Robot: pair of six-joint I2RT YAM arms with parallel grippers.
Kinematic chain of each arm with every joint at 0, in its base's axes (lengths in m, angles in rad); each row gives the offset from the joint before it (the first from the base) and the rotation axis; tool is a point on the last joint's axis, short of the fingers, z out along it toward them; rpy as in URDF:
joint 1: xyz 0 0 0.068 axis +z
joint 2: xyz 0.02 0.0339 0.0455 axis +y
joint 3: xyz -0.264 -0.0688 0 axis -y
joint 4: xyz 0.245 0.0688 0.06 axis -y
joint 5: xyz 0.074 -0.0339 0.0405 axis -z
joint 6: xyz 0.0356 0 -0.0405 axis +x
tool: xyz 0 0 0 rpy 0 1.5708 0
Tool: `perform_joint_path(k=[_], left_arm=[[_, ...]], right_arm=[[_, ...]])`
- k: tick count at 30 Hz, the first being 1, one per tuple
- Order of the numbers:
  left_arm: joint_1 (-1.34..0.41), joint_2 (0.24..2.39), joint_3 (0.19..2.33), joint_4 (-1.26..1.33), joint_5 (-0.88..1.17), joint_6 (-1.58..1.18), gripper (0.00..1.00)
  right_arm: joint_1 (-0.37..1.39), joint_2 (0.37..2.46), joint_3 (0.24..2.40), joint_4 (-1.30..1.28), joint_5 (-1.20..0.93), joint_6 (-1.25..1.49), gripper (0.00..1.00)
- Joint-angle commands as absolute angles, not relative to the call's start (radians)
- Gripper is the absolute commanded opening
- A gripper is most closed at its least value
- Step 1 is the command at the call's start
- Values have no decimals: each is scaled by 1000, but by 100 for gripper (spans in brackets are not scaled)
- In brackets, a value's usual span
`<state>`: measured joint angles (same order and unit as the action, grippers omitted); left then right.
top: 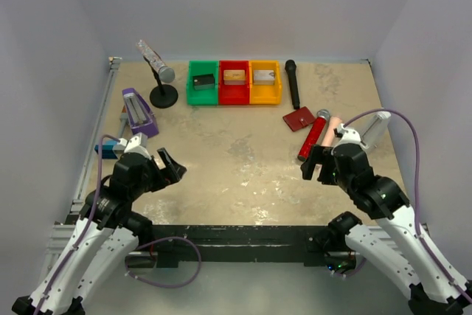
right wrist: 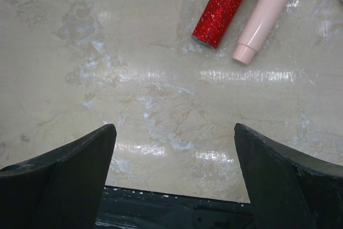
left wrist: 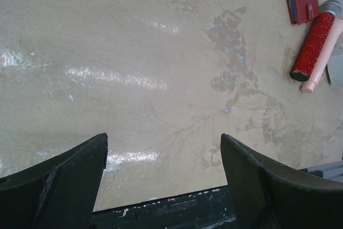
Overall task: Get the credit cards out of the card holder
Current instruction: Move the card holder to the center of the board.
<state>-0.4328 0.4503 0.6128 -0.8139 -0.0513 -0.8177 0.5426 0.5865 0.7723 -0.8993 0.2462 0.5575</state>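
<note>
The dark red card holder lies shut and flat on the table at the right, between the black microphone and the red glitter microphone. It also shows in the left wrist view with its tab strap closed. No credit cards are in view. My left gripper is open and empty, well above the table at the near left. My right gripper is open and empty at the near right, a short way in front of the card holder.
A red glitter microphone and a pink one lie by the card holder, a black microphone behind it. Green, red and yellow bins with blocks stand at the back. A microphone stand and a purple device are at the left.
</note>
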Motion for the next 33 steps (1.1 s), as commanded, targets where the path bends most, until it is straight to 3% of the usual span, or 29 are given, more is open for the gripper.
perform_joint_path(k=[1,8,18,33], left_arm=[[-436,431,589,-753,38,-802,89],[-436,367,552,-755,60,-850,88],[-436,336,540,-762,81,-856,79],[-436,377,503,-764,5,-917,77]], right_arm=[[528,645,897,-822,301,566,95],[375,958,976,-701,130,673,88],[287,1363,1161,-617,181,698,61],[241,1632,1230,-572,129,922,63]])
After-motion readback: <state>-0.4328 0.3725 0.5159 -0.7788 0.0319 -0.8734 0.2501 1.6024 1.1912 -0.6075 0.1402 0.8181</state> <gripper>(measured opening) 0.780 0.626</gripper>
